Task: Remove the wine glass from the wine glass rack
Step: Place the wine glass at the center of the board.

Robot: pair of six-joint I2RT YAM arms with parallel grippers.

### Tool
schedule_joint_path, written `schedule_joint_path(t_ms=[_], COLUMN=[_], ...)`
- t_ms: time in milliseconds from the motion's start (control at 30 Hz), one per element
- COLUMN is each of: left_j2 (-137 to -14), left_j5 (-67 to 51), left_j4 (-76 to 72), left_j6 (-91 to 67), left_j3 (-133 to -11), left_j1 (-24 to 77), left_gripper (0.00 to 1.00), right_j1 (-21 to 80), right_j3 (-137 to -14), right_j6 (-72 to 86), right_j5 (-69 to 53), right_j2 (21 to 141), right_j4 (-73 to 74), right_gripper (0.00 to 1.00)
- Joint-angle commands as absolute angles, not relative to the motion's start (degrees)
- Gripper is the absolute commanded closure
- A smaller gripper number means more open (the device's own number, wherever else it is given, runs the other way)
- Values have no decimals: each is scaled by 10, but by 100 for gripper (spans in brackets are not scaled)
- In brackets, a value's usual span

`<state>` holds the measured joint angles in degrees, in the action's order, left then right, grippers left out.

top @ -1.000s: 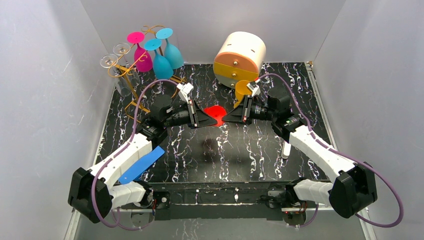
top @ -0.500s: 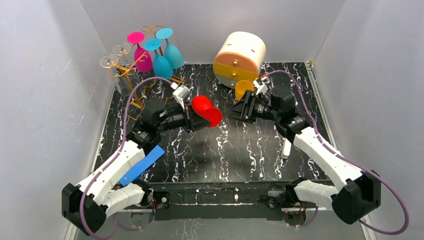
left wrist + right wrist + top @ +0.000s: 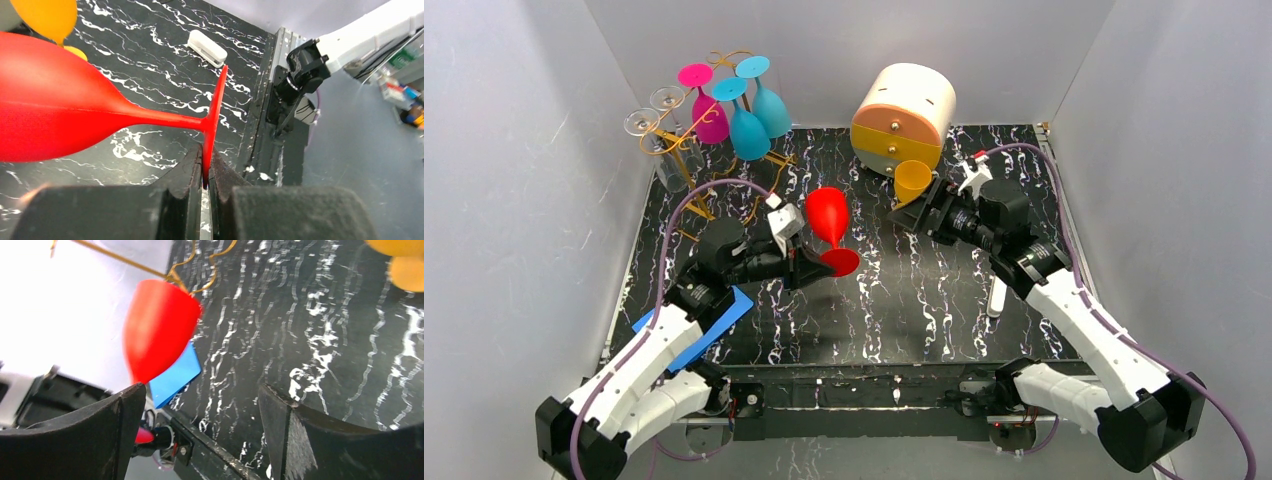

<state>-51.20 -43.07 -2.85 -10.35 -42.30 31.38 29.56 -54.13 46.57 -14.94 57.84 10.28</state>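
Over the surface's middle: we see the red glass (image 3: 828, 215) off the rack and well apart from it, with its bowl toward the far edge and its foot toward the near edge.
Rack (image 3: 686, 160): it stands at the far left corner, close to the left wall, with pink, teal and clear glasses hanging on it.
Edges: white walls close off the left, far and right edges of the surface (image 3: 904, 310). Both arm bases sit at the near edge.
Open room: we find bare marbled surface between the two arms, from the middle down to the near edge. The far edge is more crowded, with the rack at the left and the box (image 3: 904, 115) right of middle.
Left gripper (image 3: 809, 268): its fingers are clamped together on the rim of the red glass's foot. In the wrist view, the gripper (image 3: 202, 165) pinches the thin foot edge-on and the red glass (image 3: 60, 110) stretches off to the left.
Right gripper (image 3: 904, 214): it sits just near of the orange cup (image 3: 913, 180), which stands in front of the box. In its wrist view the gripper (image 3: 200, 400) has its jaws wide apart with nothing between them, and it faces the red glass (image 3: 157, 330).
Left edge: a blue card (image 3: 714, 325) lies partly under the left arm.
Right edge: a small white piece (image 3: 996, 297) lies beside the right arm.
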Motion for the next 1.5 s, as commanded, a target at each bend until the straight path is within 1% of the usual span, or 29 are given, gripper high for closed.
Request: schedule_joint_path(t_ms=[0,33,100,167,267,400,600,700,800,900,1167,1333,1400,1467], left_j2=[-462,-457,-453,-456,-463,-470,-475,-476,-470,-467,-473,-471,-471,-475], left_j5=[-438,-423,-410,-422,-453,-466,-498,-525,-539,-557,-610,-640,-651,-668], left_j4=[-29,-27,-22,-19,-36,-19,34,32,16,12,3,3,3,3], left_j6=[20,23,32,49,72,131,198,209,209,209,214,213,210,206], left_j3=[-400,-394,-387,-383,-382,-395,-402,-400,-393,-395,-387,-382,-380,-379], left_j1=[316,316,316,316,316,316,316,316,316,316,316,316,316,316], left_gripper=[100,100,100,100,100,100,100,100,100,100,100,100,100,100], right_j1=[291,291,291,290,291,290,285,279,267,261,238,226,226,226], right_j3=[-580,-593,-619,-651,-685,-694,-687,-701,-733,-757,-768,-755,-745,-755], right_j6=[479,495,527,535,511,477,397,348,331,330,326,374,396,393], right_j5=[-33,-10,32,43,7,-50,-173,-250,-298,-322,-353,-481,-523,-547], right_j2=[578,585,603,625,656,660,657,679,718,740,737,763,771,782], right_j4=[174,196,249,297,333,347,313,304,328,326,259,172,128,117], right_gripper=[7,2,1,1,1,1,1,1,1,1,1,1,4,6])
